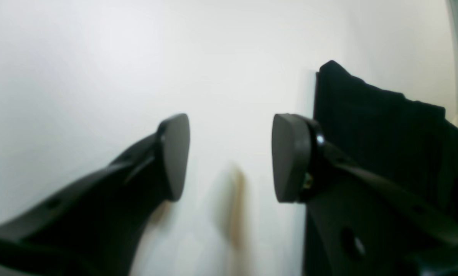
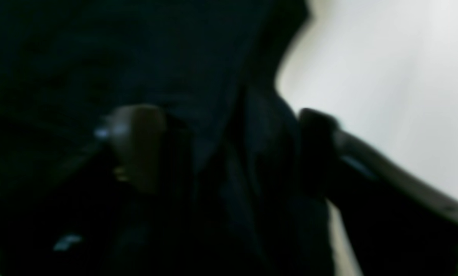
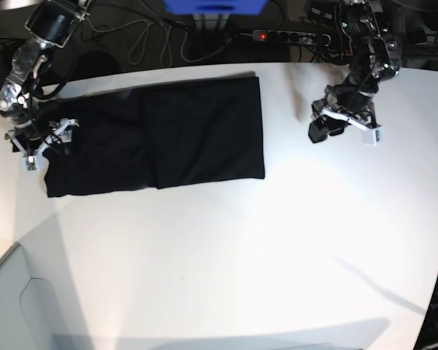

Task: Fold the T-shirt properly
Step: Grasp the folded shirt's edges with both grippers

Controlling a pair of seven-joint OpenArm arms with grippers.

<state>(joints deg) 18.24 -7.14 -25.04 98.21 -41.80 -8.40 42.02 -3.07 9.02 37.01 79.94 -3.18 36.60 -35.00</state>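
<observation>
The black T-shirt (image 3: 175,135) lies flat on the white table (image 3: 241,255), folded into a long rectangle with its plain black side up; no print shows. My right gripper (image 3: 50,142) is at the shirt's left end. In the right wrist view, which is blurred, its fingers (image 2: 137,145) stand wide apart with black cloth (image 2: 229,161) between them. My left gripper (image 3: 320,130) is to the right of the shirt, clear of it. In the left wrist view it (image 1: 231,157) is open and empty over bare table, with the shirt's edge (image 1: 386,134) behind its right finger.
A power strip (image 3: 277,35) with a red light, cables and a blue object (image 3: 215,6) lie behind the table's far edge. A grey panel (image 3: 14,306) sits at the front left corner. A faint brown mark (image 1: 236,207) is on the table under the left gripper.
</observation>
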